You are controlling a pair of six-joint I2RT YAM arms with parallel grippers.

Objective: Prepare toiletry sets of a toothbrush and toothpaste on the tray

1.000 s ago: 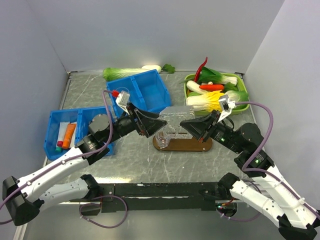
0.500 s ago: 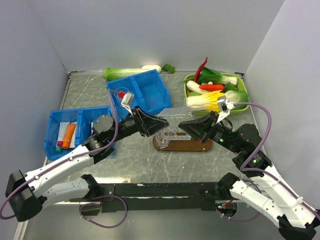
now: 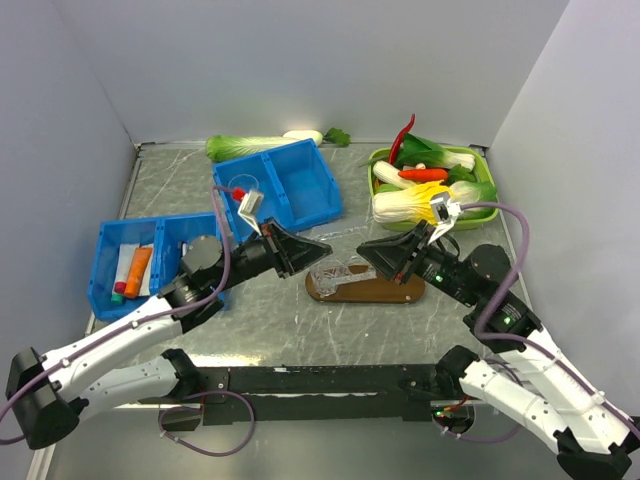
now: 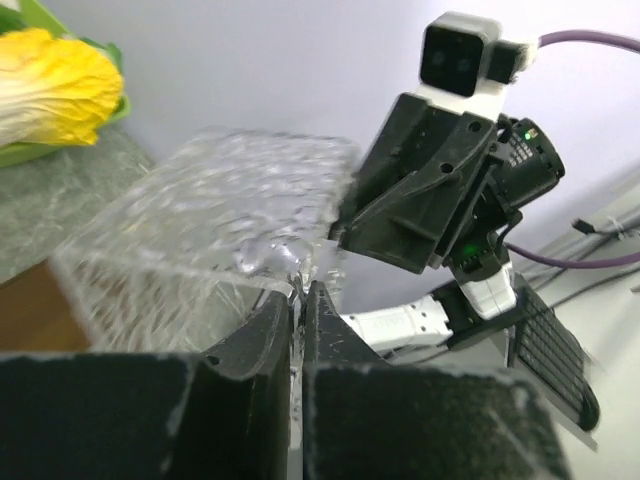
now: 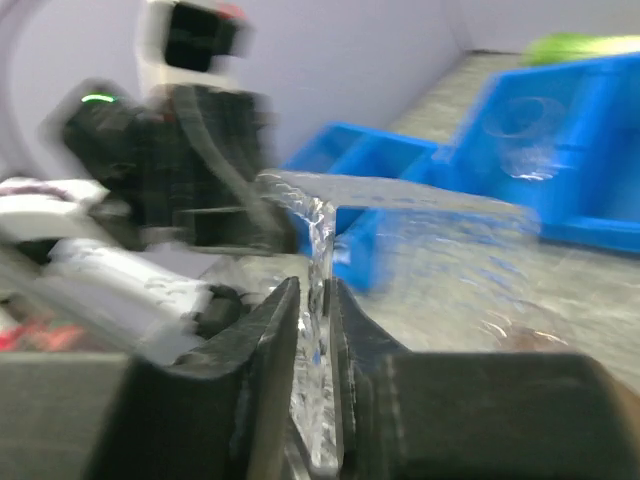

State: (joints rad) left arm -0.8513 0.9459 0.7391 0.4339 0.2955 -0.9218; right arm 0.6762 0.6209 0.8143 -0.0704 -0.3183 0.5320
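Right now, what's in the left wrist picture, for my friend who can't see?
The left gripper pinches the near edge of a clear plastic bag. The right gripper is at the bag's far side, and a yellow cabbage lies top left.

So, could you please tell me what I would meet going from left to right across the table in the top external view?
Blue bin holding tubes → second blue bin → dark wooden tray → green vegetable tray.
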